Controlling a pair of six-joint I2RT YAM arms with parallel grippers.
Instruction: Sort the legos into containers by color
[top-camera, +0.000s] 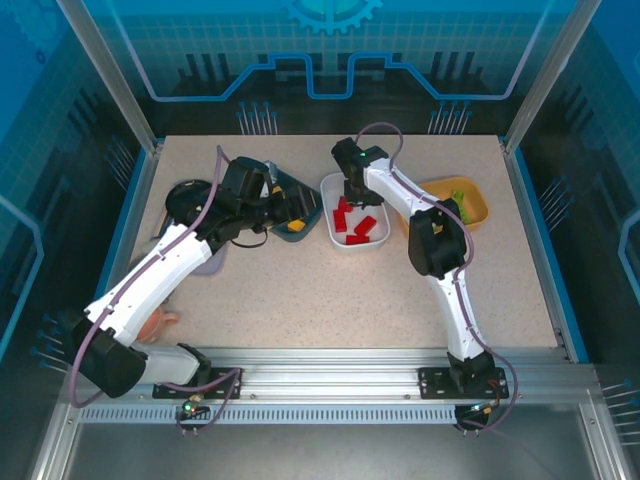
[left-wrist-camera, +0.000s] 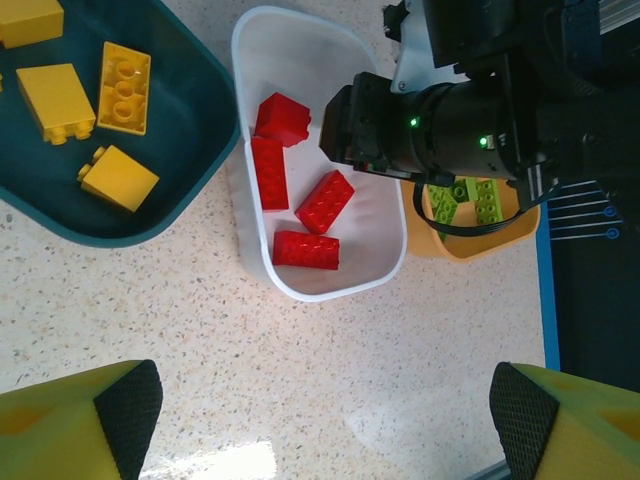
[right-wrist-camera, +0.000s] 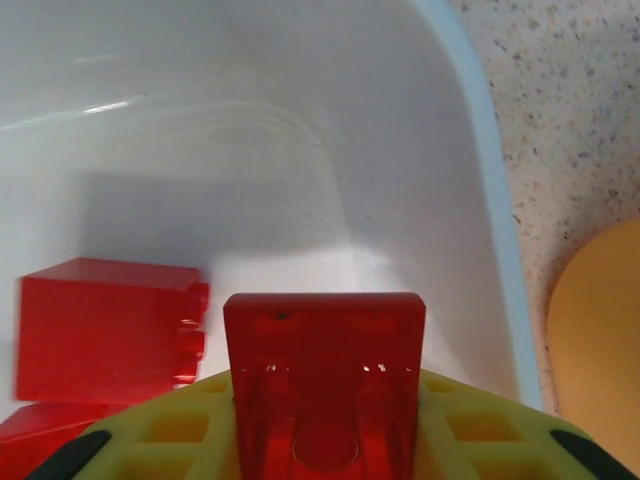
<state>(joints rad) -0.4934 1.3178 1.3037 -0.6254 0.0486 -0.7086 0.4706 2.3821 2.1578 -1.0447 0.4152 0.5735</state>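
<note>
right gripper (right-wrist-camera: 323, 440): red brick (right-wrist-camera: 323, 360) was pinched above white tray (right-wrist-camera: 470, 130), far-middle tabletop
left gripper (left-wrist-camera: 325, 410): was spread wide, nothing held
handling: brick was judged light, rigid, slick; best gripped across flat sides

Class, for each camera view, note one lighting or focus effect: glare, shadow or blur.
Left wrist: glare on the table; the left gripper's fingers look soft. Right wrist: a bright streak and a grey shadow on the white tray beyond the red brick held by the right gripper. Top external: evenly lit, sharp.
</note>
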